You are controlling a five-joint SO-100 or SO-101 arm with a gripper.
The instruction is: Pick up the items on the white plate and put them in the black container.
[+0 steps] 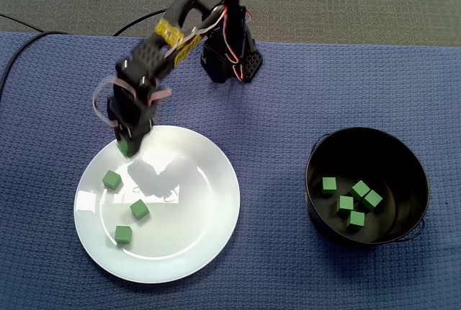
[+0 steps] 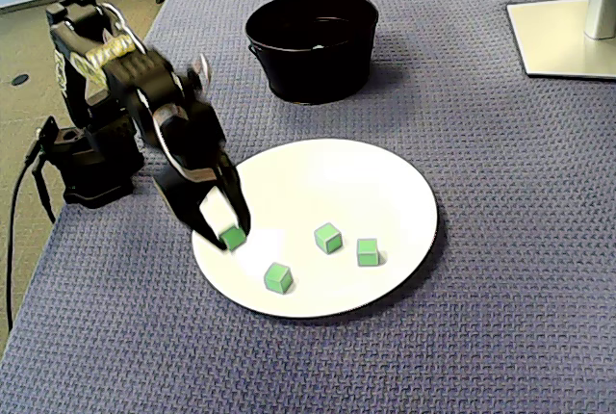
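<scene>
The tool (image 1: 127,147) (image 2: 227,231) is clamped on a green cube (image 1: 125,150) (image 2: 232,238) at the rim of the plate (image 1: 194,202) (image 2: 327,178), on the side facing the arm (image 1: 166,40) (image 2: 144,96); whether that cube rests on the plate or hangs just over it cannot be told; three cubes lie loose on the plate, well apart from one another, one (image 1: 111,179) (image 2: 278,277) near the tool, one (image 1: 139,209) (image 2: 328,237) closer to the plate's middle, one (image 1: 123,234) (image 2: 368,251) toward the rim far from the arm; the container (image 1: 403,169) (image 2: 313,63) stands upright, well apart from the plate, to its right in a fixed view and beyond it in the other; five cubes (image 1: 346,204) sit bunched on its floor, seen only from above; both plate and container rest on the worktop (image 1: 288,267) (image 2: 500,241), which is covered in blue woven cloth; a white stand (image 2: 563,34) sits on the cloth beyond the plate, right of the container; a black cable (image 1: 21,54) (image 2: 14,231) trails off the worktop's edge, on the arm's side of the plate.
</scene>
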